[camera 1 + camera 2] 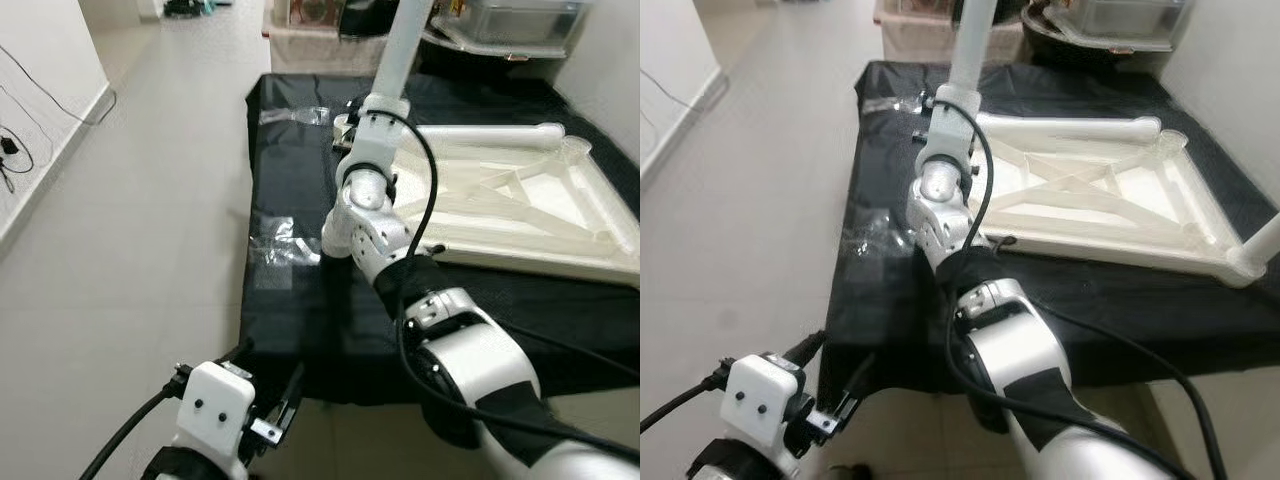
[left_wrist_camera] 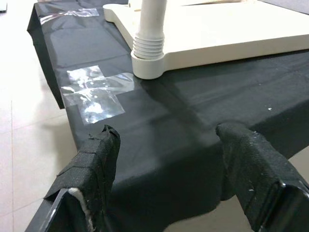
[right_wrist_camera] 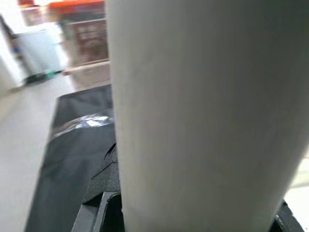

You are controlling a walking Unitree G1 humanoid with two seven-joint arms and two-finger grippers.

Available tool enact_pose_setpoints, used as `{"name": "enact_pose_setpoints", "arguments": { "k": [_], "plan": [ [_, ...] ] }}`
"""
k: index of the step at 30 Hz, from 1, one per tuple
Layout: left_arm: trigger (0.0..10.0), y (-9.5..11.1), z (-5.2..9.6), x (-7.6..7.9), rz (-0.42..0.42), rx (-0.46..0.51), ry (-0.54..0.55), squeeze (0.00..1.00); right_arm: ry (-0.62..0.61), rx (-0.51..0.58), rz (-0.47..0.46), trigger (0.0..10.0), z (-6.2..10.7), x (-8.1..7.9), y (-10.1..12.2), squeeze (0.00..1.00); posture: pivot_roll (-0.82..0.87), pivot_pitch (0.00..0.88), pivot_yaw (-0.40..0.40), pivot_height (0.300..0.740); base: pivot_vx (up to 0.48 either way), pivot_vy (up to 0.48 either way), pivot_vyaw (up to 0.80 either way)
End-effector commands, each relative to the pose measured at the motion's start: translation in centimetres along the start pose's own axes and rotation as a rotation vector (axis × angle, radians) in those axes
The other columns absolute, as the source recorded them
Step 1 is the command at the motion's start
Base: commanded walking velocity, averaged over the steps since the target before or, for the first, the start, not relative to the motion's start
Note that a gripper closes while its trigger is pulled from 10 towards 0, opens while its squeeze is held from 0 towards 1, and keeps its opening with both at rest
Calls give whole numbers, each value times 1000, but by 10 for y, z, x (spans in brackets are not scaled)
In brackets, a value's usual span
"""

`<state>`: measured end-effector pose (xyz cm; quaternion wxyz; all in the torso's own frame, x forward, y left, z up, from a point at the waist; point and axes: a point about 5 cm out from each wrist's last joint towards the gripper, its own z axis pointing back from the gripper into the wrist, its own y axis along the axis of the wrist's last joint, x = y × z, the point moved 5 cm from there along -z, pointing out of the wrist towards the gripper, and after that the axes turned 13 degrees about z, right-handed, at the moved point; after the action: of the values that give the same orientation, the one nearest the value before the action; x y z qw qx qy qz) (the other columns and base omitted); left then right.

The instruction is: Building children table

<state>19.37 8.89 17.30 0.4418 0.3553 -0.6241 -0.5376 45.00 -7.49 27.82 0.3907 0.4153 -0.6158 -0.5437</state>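
Left eye view: white table top (image 1: pixel 520 200) lying upside down on a black cloth (image 1: pixel 300 200) spread over a work table, ribbed underside up, cross braces showing. One white table leg (image 1: pixel 405 45) standing upright in the corner socket nearest the robot's left, another leg (image 1: pixel 500 133) lying flat along the far edge of the frame. In the right eye view, a third leg (image 1: pixel 1262 243) rising from the near right corner. Right gripper (image 1: pixel 350 125) reaching forward to the upright leg well above its base; leg pressed close before the right wrist camera as a broad white column (image 3: pixel 203 116), black finger edges beside it, closed around it as far as can be told. Left gripper (image 2: pixel 183 179) low at the near edge of the cloth, its two black cloth-wrapped fingers (image 2: pixel 96 159) spread apart with nothing between them, pointing toward the ribbed collar of the socket (image 2: pixel 149 48). Patches of clear tape (image 1: pixel 280 245) stuck on the cloth near its left edge, more tape (image 1: pixel 295 115) farther back. Pale tiled floor (image 1: pixel 130 230) around the cloth, storage boxes (image 1: pixel 520 20) beyond the far edge, a black cable (image 1: pixel 20 150) along the wall at left.
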Motion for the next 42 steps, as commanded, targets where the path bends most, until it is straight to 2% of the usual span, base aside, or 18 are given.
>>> {"name": "enact_pose_setpoints", "arguments": {
  "k": [1, 7, 9, 10, 12, 18, 24, 25, 27, 32, 33, 34, 35, 36, 37, 38, 39, 42],
  "plan": [
    [10000, -6, 0, 0, 0, -21, 0, 0, -138, -187, 121, 10000, 0, 29, -66, 0, 105, 191, -69, 740, 0, 0, 0],
    [10000, -7, 0, 0, -2, -22, -1, 0, -203, -145, 116, 10000, 11, 22, -56, 0, 110, 183, -69, 740, 0, 0, 0],
    [10000, -8, 0, -1, -4, -25, 1, 0, -189, -78, 138, 10000, 19, 10, -45, 0, 108, 179, -69, 740, 0, 0, 0],
    [10000, -8, 0, -1, -4, -25, 1, 0, -189, -78, 138, 10000, 19, 10, -45, 0, 108, 179, -69, 740, 0, 0, 0],
    [10000, -8, -1, -2, -5, -23, 3, 0, -160, -52, 181, 10000, 31, -2, -46, 0, 102, 171, -71, 740, 0, 0, 0],
    [10000, -8, -2, -2, -5, -20, 3, 0, -150, -59, 199, 10000, 39, -9, -52, 0, 102, 171, -71, 740, 0, 0, 0],
    [10000, -9, -3, -2, -4, -17, 3, 0, -141, -55, 136, 10000, 39, -12, -45, 0, 101, 163, -71, 740, 0, 0, 0],
    [10000, -7, -4, -4, 6, -11, 11, 0, -70, -25, 31, 10000, 33, -20, -25, 0, 99, 162, -70, 740, 0, 0, 0],
    [10000, -6, -5, -7, 12, -5, 26, 0, -35, 28, -38, 10000, 29, -21, -4, 0, 99, 160, -69, 740, 0, 0, 0],
    [10000, -5, -6, -9, 14, -3, 32, 0, -25, 51, -66, 10000, 26, -19, 6, 0, 98, 156, -66, 740, 0, 0, 0],
    [10000, -5, -8, -10, 11, -1, 35, 51, 6, 87, -108, 10000, 23, -17, 22, 0, 97, 154, -67, 740, 0, 0, 0],
    [10000, -5, -8, -10, 11, -1, 35, 51, 6, 87, -108, 10000, 23, -17, 22, 0, 97, 154, -67, 740, 0, 0, 0],
    [10000, -4, -10, -14, 0, 0, 51, 306, 56, 113, -152, 10000, 20, -16, 35, 0, 91, 152, -62, 740, 0, 0, 0],
    [10000, -3, -13, -17, -23, 2, 59, 169, 139, 131, -186, 10000, 20, -20, 45, 0, 89, 148, -66, 740, 0, 0, 0],
    [10000, -3, -13, -17, -23, 2, 59, 169, 139, 131, -186, 10000, 20, -20, 45, 0, 89, 148, -66, 740, 0, 0, 0],
    [10000, 2, -22, -27, -52, 11, 96, 0, 321, 156, -239, 10000, 28, -29, 51, 0, 89, 149, -66, 740, 0, 0, 0],
    [10000, 2, -22, -27, -52, 11, 96, 0, 321, 156, -239, 10000, 28, -29, 51, 0, 89, 149, -66, 740, 0, 0, 0],
    [10000, 7, -30, -40, -81, 24, 143, 0, 443, 174, -268, 10000, 37, -35, 48, 0, 84, 144, -62, 740, 0, 0, 0]
  ]
}}
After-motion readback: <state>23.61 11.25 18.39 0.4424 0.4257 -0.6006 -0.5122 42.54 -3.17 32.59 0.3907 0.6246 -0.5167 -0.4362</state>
